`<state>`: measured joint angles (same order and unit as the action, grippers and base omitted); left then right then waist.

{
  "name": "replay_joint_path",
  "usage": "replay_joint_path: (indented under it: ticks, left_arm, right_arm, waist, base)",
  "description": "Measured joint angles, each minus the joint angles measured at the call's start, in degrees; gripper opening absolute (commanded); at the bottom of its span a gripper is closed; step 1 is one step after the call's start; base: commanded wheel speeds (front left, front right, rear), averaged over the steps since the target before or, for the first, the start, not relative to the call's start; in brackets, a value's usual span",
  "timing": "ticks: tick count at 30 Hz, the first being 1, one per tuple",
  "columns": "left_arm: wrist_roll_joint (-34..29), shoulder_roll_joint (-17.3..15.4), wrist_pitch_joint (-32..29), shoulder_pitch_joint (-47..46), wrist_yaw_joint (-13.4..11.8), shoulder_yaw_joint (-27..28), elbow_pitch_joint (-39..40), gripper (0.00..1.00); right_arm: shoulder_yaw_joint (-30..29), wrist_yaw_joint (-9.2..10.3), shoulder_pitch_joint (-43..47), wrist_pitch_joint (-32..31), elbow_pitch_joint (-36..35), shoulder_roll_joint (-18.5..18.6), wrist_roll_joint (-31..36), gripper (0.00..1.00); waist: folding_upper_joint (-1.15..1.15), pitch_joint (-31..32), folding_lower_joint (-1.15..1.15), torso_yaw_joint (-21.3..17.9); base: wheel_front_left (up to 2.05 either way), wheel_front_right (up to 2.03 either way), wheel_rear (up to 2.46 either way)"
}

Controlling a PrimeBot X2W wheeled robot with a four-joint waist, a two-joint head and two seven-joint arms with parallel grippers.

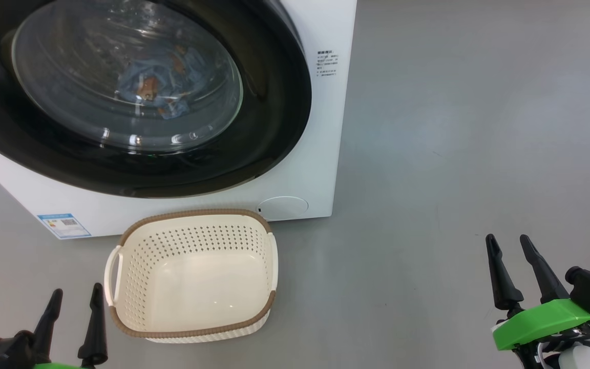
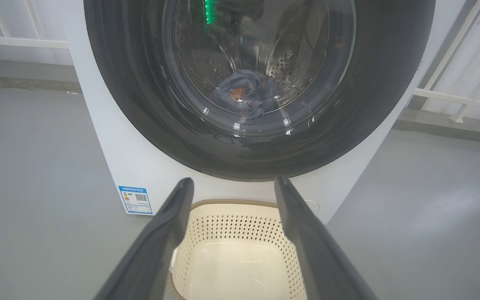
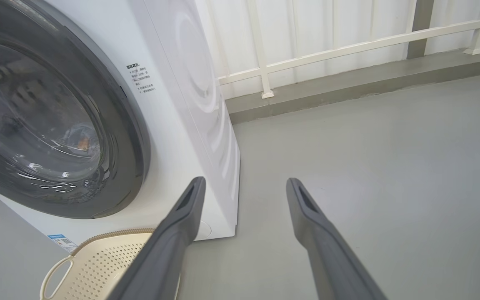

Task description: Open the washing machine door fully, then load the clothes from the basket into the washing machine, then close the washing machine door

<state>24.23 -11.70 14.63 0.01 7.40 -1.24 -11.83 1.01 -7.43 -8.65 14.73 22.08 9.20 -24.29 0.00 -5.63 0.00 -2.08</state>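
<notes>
— Left gripper point(image 1: 77, 292), near left: two long dark fingers gaping as wide as they go, gripping nothing. Same for the right gripper point(image 1: 507, 242), near right: spread wide, bare

— And farther out?

— Just beyond the left one, the small rectangular cream-white perforated plastic basket point(image 1: 192, 212) with a brown woven-look rim, emptied. Behind it, the large round glossy black washing machine door point(image 1: 274, 107), seemingly flush against the big white boxy washing machine point(image 1: 320, 154). Through the bulging glass, the soft light blue bear-print clothes point(image 1: 156, 84), low in the steel drum

— Nearly done, then, by the look. How to finish well?

— Cannot tell from here whether latched. If in doubt, push on the black ring, never on the glass bowl, squarely and slowly. Otherwise keep both arms low, away from the basket, above the grey floor point(image 1: 454, 154)
</notes>
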Motion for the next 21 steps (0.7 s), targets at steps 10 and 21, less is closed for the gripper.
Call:
replay_joint_path:
  ticks: [10,21]
  left_arm:
    - [0.04,0.47,-0.01,0.07,-0.02,-0.13,-0.85,0.00]
    - [2.88,3.96,-1.04,1.13,-0.08,-1.29,-4.37,0.00]
  right_arm:
    - [0.01,0.00,0.05,-0.01,0.92,-0.29,-0.01,0.00]
    - [-0.21,0.00,1.27,-1.18,4.69,-2.12,-2.58,0.00]
  waist:
    - [0.00,0.44,0.00,0.10]
    - [0.00,0.81,0.02,0.20]
  base:
    - [0.00,0.00,0.00]
    - [0.00,0.00,0.00]
